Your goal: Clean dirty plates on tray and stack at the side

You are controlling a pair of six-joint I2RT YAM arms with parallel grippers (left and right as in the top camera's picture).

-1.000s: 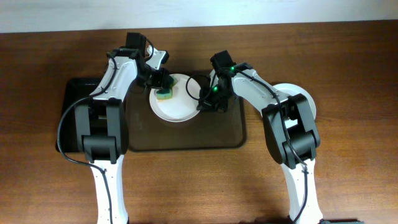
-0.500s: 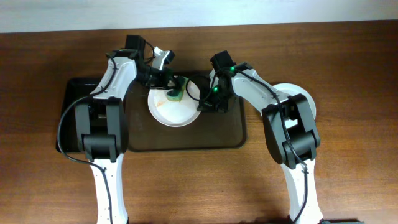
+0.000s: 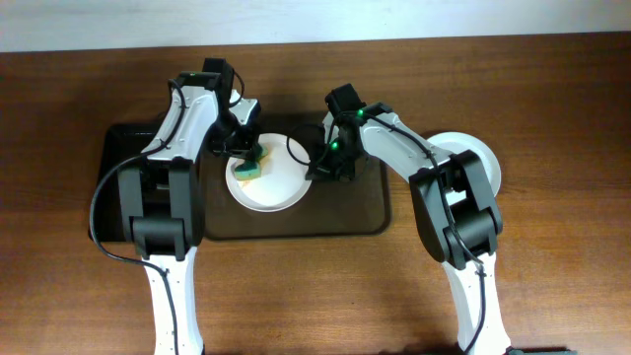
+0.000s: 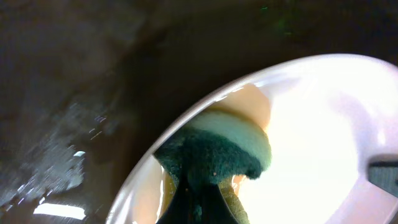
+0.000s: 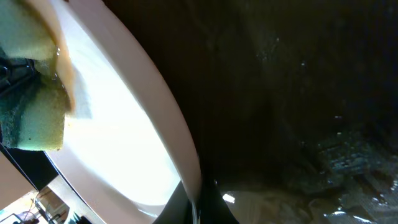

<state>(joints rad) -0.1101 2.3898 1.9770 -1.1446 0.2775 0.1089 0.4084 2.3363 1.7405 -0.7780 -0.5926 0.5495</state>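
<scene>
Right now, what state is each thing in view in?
white plate: on the tray, orange-brown smear, rim gripped.
sponge: pressed on the plate, in the left jaws.
left gripper: shut on sponge.
right gripper: shut on white plate's rim.
tray: on the table, holding one plate.
side plate: on the table right of the tray, no dirt visible.
</scene>
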